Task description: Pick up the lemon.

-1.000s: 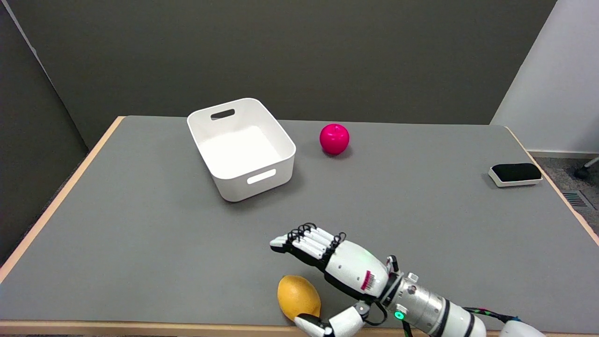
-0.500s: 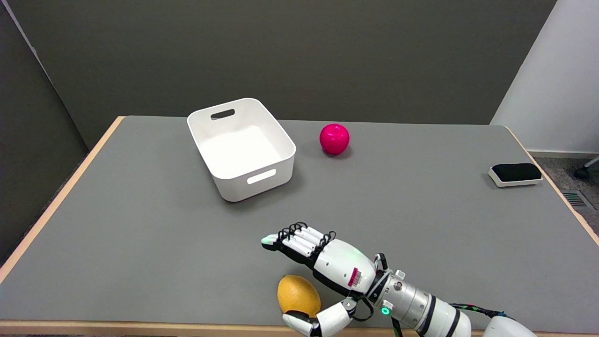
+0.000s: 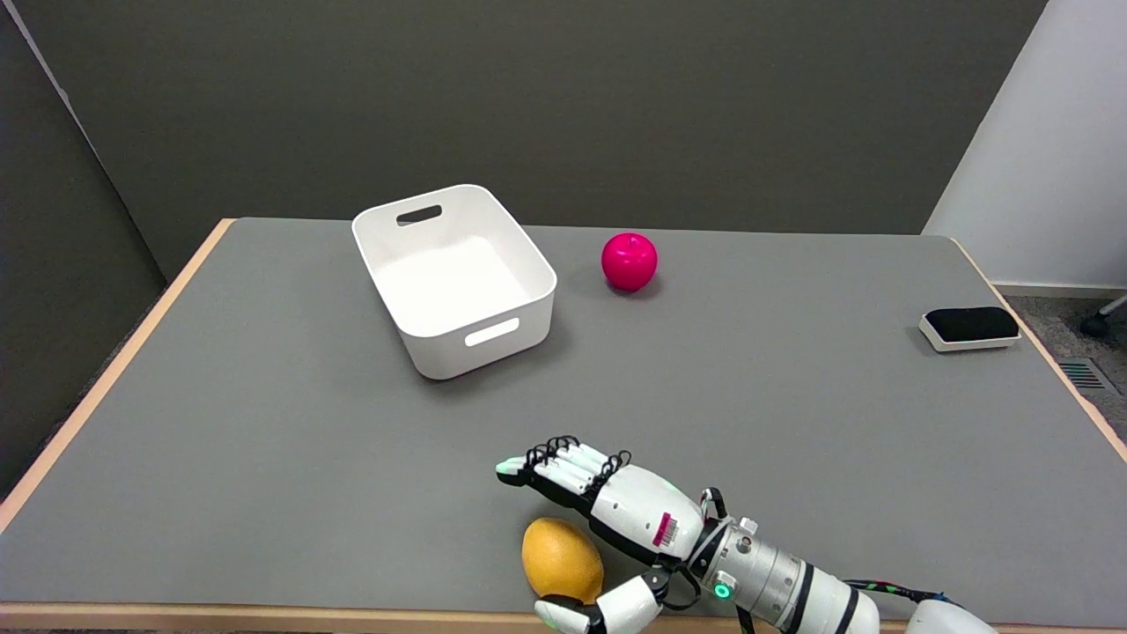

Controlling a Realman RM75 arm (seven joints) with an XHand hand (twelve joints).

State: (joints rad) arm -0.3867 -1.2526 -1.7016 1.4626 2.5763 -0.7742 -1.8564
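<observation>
Here's the lemon (image 3: 562,560): plump, orange-yellow, oval, lying on its side on the bench (image 3: 264,458) near the front edge. It sits between the outstretched fingers (image 3: 563,467) behind it and the thumb in front, possibly touching the thumb.

Grey table (image 3: 264,423) with wooden edge, dark wall (image 3: 563,97), white wall (image 3: 1048,158)
</observation>
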